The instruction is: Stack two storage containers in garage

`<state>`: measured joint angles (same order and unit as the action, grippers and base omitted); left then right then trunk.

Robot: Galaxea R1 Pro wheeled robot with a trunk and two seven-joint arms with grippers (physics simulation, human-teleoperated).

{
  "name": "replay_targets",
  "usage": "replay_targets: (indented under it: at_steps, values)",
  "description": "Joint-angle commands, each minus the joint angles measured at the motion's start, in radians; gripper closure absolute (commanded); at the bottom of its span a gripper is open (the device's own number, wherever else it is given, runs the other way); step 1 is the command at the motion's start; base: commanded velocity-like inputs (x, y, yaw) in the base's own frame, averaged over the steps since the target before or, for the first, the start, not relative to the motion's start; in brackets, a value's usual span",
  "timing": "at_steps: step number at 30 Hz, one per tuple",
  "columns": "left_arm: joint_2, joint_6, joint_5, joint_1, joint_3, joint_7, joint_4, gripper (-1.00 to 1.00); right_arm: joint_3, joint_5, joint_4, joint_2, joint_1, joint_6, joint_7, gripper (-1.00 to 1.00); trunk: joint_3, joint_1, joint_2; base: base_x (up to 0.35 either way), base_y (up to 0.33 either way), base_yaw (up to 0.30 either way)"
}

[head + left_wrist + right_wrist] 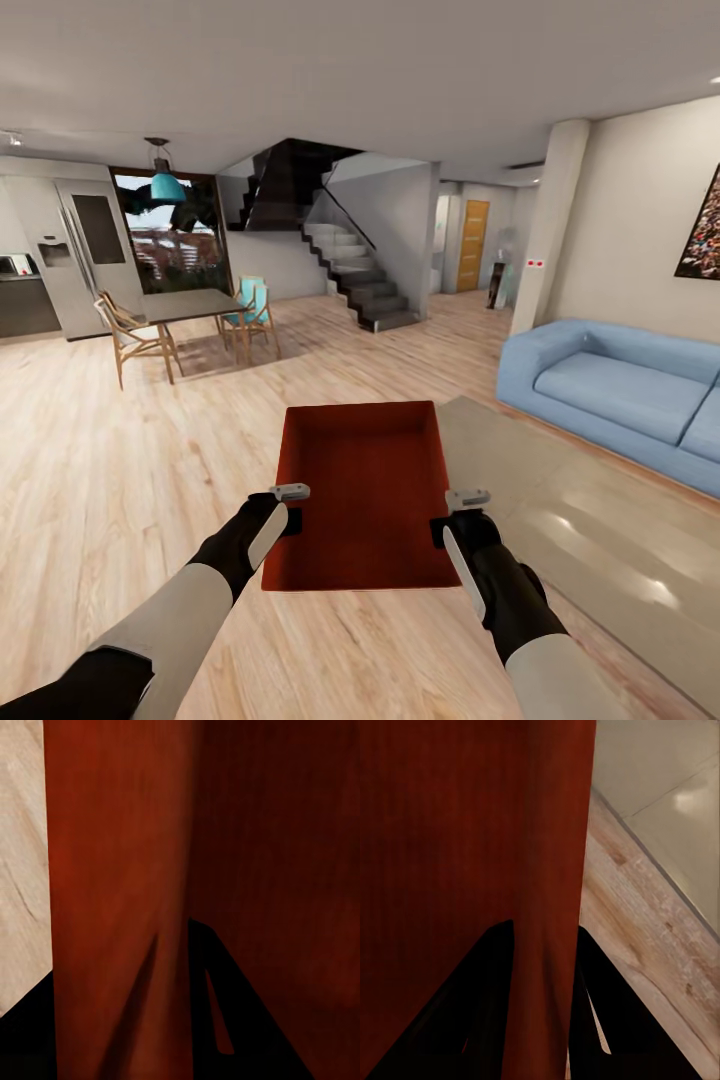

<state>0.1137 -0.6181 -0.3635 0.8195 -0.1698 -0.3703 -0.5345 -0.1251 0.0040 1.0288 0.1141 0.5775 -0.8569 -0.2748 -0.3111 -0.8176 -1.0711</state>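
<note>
The robot stood in the living room holding one storage container (365,490), an orange-red bin, level in front of its trunk and clear of the light wood plank floor (120,480). The left gripper (287,512) was on the bin's left wall and the right gripper (452,515) on its right wall, both around the middle. In the left wrist view the wall (120,870) ran between two dark fingers (240,1020), one inside the bin and one outside; the right wrist view showed the same straddle, fingers (472,1005) clamped on the right wall (551,870). The second container could not be seen. Measured from the container, a blue sofa (610,390) lay to its right and a little beyond, a pale rug (560,520) lay under and beside its right edge, a dining table (190,305) with chairs stood beyond to its left, and a dark staircase (350,270) stood straight beyond it. Assessed risks: both grips sat around the middle of the walls, so both ends hung unsupported and could sag or twist the bin out of the fingers during travel. Uneven motion of the two arms could pull one wall free. In transit to the garage, the projecting far end was judged liable to strike the sofa corner, the staircase or a door frame.
</note>
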Motion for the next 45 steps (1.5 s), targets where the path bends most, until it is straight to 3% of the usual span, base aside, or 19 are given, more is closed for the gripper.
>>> replay_targets:
  at_steps: [1,45]
  values:
    - [-0.003,-0.041,0.009,0.000,-0.017,0.000,0.002,1.00,-0.005,-0.055,0.041,-0.001,0.001,0.012,0.011,1.00,0.000,0.000,0.000,0.246,0.257,0.000]
    - [-0.003,-0.041,0.009,0.000,-0.019,0.001,0.004,1.00,-0.005,-0.054,0.054,-0.001,0.001,0.012,0.011,1.00,0.000,0.000,0.000,0.240,0.265,0.000]
